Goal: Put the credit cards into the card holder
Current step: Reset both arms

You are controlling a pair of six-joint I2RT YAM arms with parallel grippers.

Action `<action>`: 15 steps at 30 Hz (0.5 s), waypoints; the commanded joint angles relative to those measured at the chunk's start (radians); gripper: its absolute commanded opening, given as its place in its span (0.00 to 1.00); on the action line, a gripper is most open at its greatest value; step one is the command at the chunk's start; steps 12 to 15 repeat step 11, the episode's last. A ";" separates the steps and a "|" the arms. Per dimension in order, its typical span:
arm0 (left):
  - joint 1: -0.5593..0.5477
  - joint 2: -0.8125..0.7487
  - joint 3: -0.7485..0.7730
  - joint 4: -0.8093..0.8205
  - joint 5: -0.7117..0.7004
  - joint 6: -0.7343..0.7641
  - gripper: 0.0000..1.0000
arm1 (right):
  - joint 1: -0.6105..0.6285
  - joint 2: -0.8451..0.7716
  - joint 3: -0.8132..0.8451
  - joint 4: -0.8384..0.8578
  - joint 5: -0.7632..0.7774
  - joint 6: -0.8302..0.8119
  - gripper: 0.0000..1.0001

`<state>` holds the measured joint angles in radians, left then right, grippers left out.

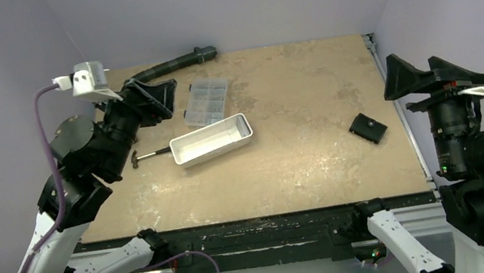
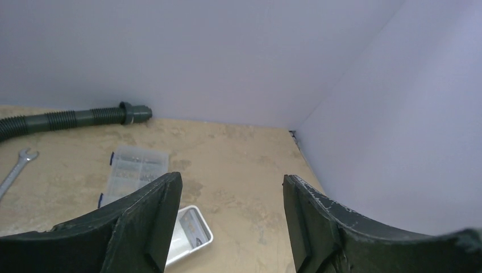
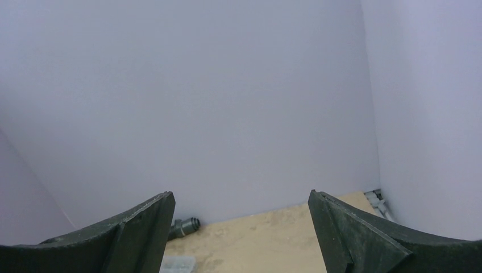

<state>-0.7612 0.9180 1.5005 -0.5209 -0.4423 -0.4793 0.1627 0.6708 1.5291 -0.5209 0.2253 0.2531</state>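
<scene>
1 card holder [image 1: 368,128], closed, at 3 o'clock on the table [image 1: 301,171]. 1 white tray [image 1: 220,152] at 9 o'clock, greyish flat contents uncountable. 2 grippers: left gripper [image 2: 232,185] and right gripper [image 3: 241,199], both with fingers spread, raised.

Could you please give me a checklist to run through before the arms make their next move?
1. Left gripper open and empty: ok.
2. Right gripper open and empty: ok.
3. Card holder found: ok. It lies flat on the table near the right edge, apart from everything else.
4. Holder open for loading: not ok. It looks shut.
5. Cards found: cannot tell. The left wrist view shows something flat in the tray, too small to identify.
</scene>
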 commanded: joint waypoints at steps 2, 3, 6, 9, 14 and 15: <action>0.003 -0.018 0.063 0.041 -0.057 0.095 0.70 | -0.002 -0.068 0.035 0.003 0.078 0.001 0.99; 0.004 -0.015 0.075 0.042 -0.054 0.099 0.70 | -0.002 -0.081 0.035 0.007 0.084 0.001 0.99; 0.003 0.001 0.101 0.020 -0.063 0.104 0.71 | -0.002 -0.120 0.023 0.022 0.100 0.002 0.99; 0.004 0.008 0.108 0.010 -0.065 0.107 0.71 | -0.002 -0.149 -0.026 0.068 0.024 -0.032 0.99; 0.004 0.010 0.111 0.008 -0.063 0.106 0.71 | -0.002 -0.144 -0.019 0.040 0.043 -0.021 0.99; 0.004 0.010 0.111 0.008 -0.063 0.106 0.71 | -0.002 -0.144 -0.019 0.040 0.043 -0.021 0.99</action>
